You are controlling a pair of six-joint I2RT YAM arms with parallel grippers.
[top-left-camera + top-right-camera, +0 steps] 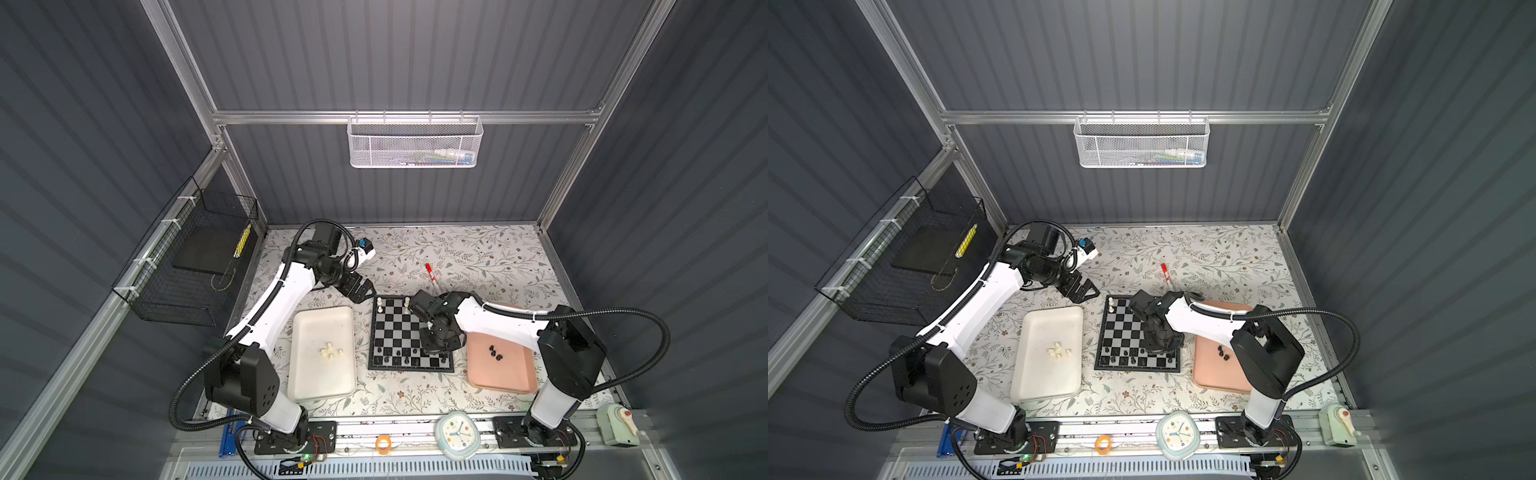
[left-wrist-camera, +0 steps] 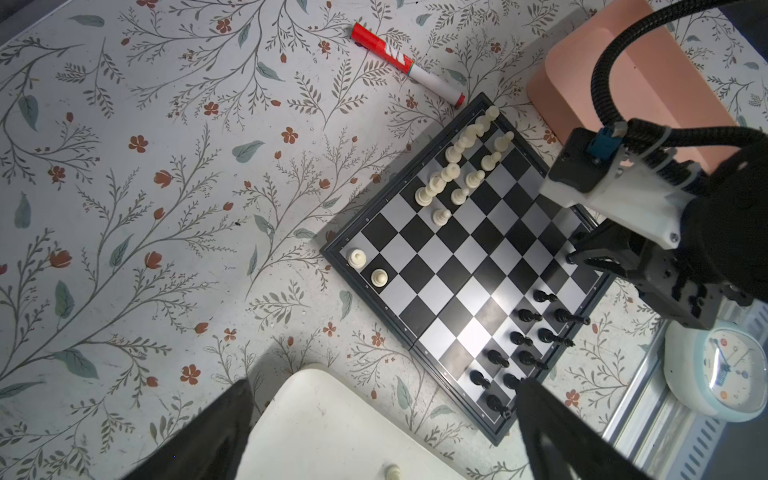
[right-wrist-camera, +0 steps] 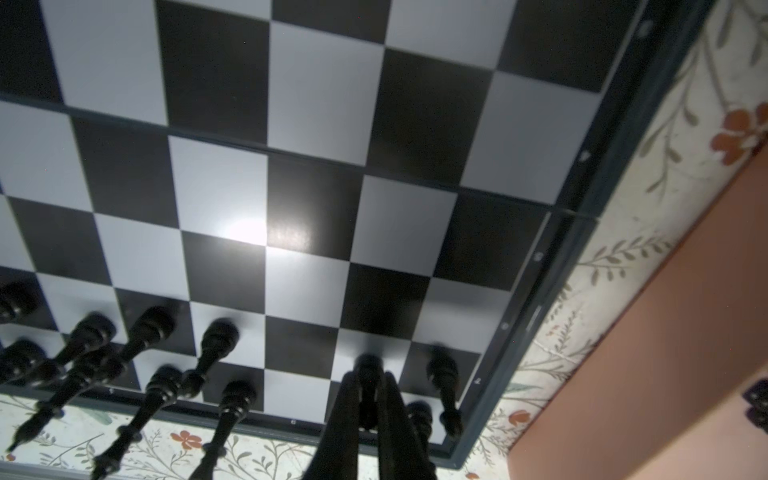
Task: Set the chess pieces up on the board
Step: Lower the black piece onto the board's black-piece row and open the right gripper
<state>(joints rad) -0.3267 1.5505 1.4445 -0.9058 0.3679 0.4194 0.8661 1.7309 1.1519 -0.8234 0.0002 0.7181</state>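
The board (image 1: pixel 395 328) (image 1: pixel 1125 328) lies in the middle of the table. Cream-white chess pieces (image 2: pixel 457 153) stand along its far rows and black ones (image 2: pixel 532 332) (image 3: pixel 145 332) along its near rows. My right gripper (image 1: pixel 436 347) (image 3: pixel 369 378) is low over the board's near right corner. It is shut on a black chess piece (image 3: pixel 368 361) that stands upright on the board. My left gripper (image 1: pixel 361 293) (image 2: pixel 384 390) hangs open and holds nothing, above the table between the white tray's far edge and the board's far left corner.
A white tray (image 1: pixel 322 386) left of the board holds several white pieces (image 1: pixel 330 351). A pink tray (image 1: pixel 503 374) on the right holds three black pieces (image 1: pixel 495 352). A red marker (image 1: pixel 430 272) lies behind the board. A clock (image 1: pixel 457 434) sits on the front rail.
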